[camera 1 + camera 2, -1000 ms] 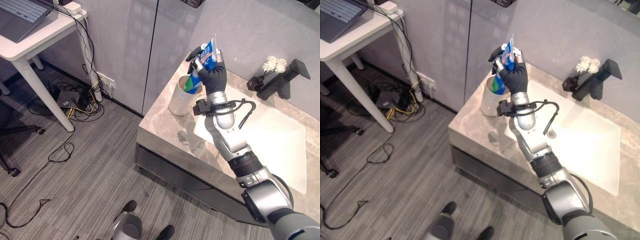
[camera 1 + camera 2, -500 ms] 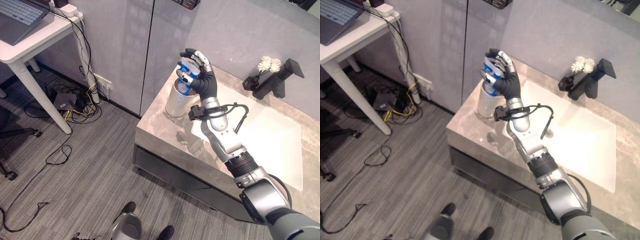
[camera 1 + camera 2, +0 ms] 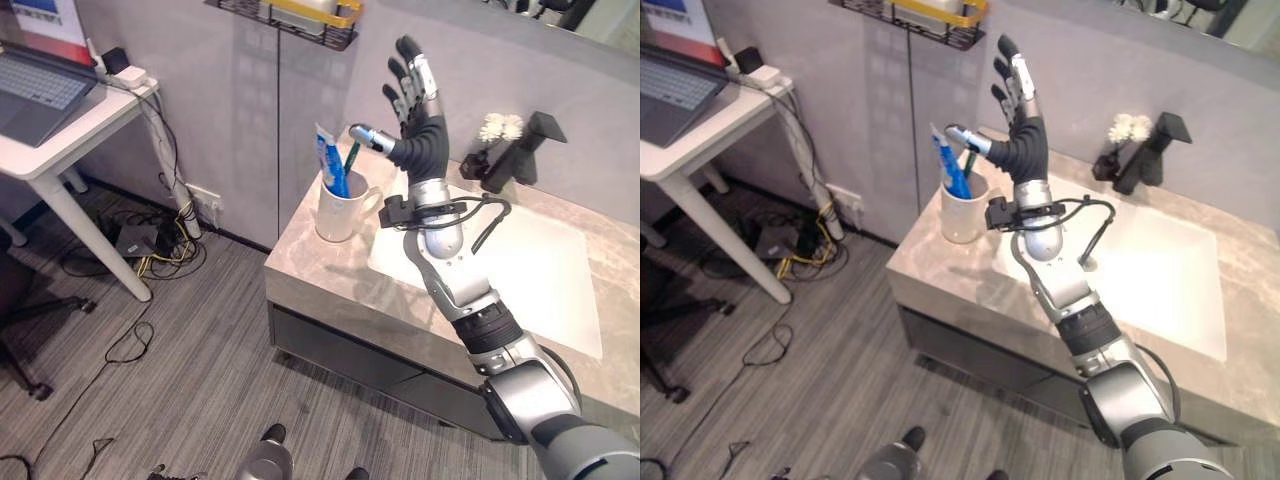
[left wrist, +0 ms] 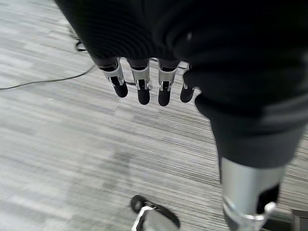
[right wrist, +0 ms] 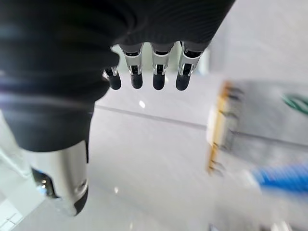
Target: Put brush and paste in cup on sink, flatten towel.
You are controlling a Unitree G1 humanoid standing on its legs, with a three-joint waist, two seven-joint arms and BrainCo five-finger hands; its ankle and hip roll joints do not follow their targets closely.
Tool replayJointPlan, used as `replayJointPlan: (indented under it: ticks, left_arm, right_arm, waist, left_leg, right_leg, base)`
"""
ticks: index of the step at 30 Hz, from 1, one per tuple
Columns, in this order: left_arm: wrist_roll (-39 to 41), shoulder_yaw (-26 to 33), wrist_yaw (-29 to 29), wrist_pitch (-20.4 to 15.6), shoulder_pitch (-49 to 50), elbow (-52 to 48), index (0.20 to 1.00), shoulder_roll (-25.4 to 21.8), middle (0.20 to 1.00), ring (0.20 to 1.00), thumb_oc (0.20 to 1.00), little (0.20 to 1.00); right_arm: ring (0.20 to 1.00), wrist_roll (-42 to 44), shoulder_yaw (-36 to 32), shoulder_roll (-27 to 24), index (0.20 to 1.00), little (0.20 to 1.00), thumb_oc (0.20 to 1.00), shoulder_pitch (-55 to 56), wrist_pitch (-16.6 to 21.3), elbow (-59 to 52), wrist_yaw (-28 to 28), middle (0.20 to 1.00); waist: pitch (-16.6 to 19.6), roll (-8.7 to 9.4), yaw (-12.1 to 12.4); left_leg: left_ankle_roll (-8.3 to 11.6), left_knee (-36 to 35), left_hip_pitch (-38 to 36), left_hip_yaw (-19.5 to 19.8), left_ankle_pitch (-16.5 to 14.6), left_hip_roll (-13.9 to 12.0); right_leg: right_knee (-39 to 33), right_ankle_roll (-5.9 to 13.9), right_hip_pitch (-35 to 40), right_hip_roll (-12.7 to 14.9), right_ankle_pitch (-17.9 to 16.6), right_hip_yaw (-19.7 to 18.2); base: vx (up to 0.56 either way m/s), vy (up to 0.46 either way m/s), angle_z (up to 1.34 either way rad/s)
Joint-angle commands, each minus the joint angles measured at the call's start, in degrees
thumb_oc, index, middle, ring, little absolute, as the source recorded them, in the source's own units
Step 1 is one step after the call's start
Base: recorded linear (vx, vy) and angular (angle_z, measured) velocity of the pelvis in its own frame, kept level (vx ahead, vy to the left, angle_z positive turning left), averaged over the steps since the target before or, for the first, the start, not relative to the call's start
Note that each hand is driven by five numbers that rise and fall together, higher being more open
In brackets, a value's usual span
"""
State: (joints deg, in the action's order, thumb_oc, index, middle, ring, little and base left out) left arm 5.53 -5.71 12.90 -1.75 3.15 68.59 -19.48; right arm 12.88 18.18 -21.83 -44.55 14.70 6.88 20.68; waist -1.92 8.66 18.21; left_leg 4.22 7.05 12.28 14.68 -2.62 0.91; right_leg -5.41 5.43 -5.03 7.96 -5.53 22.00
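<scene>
A white cup (image 3: 340,213) stands on the left end of the marble sink counter (image 3: 330,275). A blue and white toothpaste tube (image 3: 328,165) and a green toothbrush (image 3: 352,158) stand upright inside it. My right hand (image 3: 418,130) is raised above and to the right of the cup, open with fingers spread, holding nothing. In the right wrist view its fingers (image 5: 154,72) point straight out, and the blue tube (image 5: 284,175) shows blurred past them. My left hand (image 4: 144,82) hangs open over the grey floor.
A white basin (image 3: 520,265) lies right of the cup, with a black faucet (image 3: 520,155) and white flowers (image 3: 497,128) behind it. A wire shelf (image 3: 290,15) hangs on the wall above the cup. A white desk (image 3: 60,120) with a laptop stands at the left.
My right hand let go of the toothpaste tube, which now stands in the cup. The hand rose and spread its fingers. The camera also shifted.
</scene>
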Motion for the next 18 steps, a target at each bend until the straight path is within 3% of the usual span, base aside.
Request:
replayJointPlan:
  ticks: [1,4,9,11,14,17,18]
  left_arm:
    - [-2.6,-0.8,1.5,-0.3,-2.8,5.8,1.0,-0.9,1.0,1.0,1.0,1.0]
    - [-3.4,0.5,0.5,-0.5,-3.3,6.3,1.0,-1.3,1.0,1.0,1.0,1.0]
    - [-7.0,3.5,1.5,-0.9,-1.9,6.9,1.0,-3.1,1.0,1.0,1.0,1.0]
    - [-7.2,4.7,1.2,-1.3,-2.6,6.7,1.0,-4.0,1.0,1.0,1.0,1.0]
    - [-6.5,4.9,2.4,-1.7,-4.7,5.7,1.0,-5.1,1.0,1.0,1.0,1.0]
    - [-8.0,1.7,5.9,-3.1,-0.6,-0.1,1.0,-1.3,1.0,1.0,1.0,1.0]
    - [-8.0,1.6,5.9,-3.0,-0.4,-0.4,1.0,-1.3,1.0,1.0,1.0,1.0]
  right_arm:
    - [1.0,-5.0,-3.6,-8.1,1.0,1.0,1.0,-3.4,0.2,-2.5,1.8,1.0]
    - [1.0,-6.4,-10.7,-15.0,1.0,1.0,1.0,2.9,1.6,-4.5,3.3,1.0]
    - [1.0,-8.3,-25.1,-18.8,1.0,1.0,1.0,17.3,3.2,-4.0,7.0,1.0]
    - [1.0,-11.7,-30.6,-21.2,1.0,1.0,1.0,24.0,1.9,-1.0,9.6,1.0]
    - [1.0,-10.4,-38.2,-19.4,1.0,1.0,1.0,30.8,-0.3,11.9,15.4,1.0]
    - [1.0,-2.3,-43.5,-18.2,1.0,1.0,1.0,34.5,-0.2,31.0,19.9,1.0]
    - [1.0,-2.0,-43.5,-18.5,1.0,1.0,1.0,34.5,0.1,31.5,19.8,1.0]
  waist:
    - [2.0,-0.83,-1.8]
    - [2.6,-1.74,-3.9]
    - [3.5,-3.35,-7.1]
    - [3.6,-3.78,-8.5]
    - [3.7,-4.16,-10.3]
    - [3.3,-3.42,-9.6]
    - [3.3,-3.45,-9.6]
  left_leg:
    - [-1.64,-12.1,-2.9,2.1,5.0,-1.5]
    - [-1.47,-12.1,-3.6,1.1,4.5,-1.8]
    - [-1.8,-12.1,-4.0,-0.8,4.2,-2.1]
    - [-1.74,-12.1,-4.6,-1.6,3.6,-2.4]
    - [-1.71,-12.1,-4.9,-1.7,3.4,-2.6]
    - [-1.59,-12.1,-4.7,-0.5,3.4,-2.3]
    - [-1.65,-12.1,-4.5,-0.3,3.7,-2.2]
  right_leg:
    - [0.4,3.87,5.4,2.3,3.8,-0.2]
    - [0.4,3.97,5.6,2.2,4.0,-0.7]
    - [0.4,4.36,4.6,2.4,3.5,-2.5]
    - [0.4,4.28,4.6,2.2,3.8,-3.4]
    - [0.4,4.1,4.9,1.9,4.1,-3.6]
    - [0.4,3.98,5.3,1.9,4.5,-2.6]
    - [0.4,4.01,5.2,2.0,4.3,-2.5]
  base:
    - [0.01,-0.002,-0.06]
    - [0.0,0.017,-0.25]
    - [0.01,0.024,-0.26]
    - [0.03,-0.002,-0.34]
    - [0.02,-0.021,-0.08]
    - [0.0,-0.048,-0.04]
    - [-0.02,-0.033,0.03]
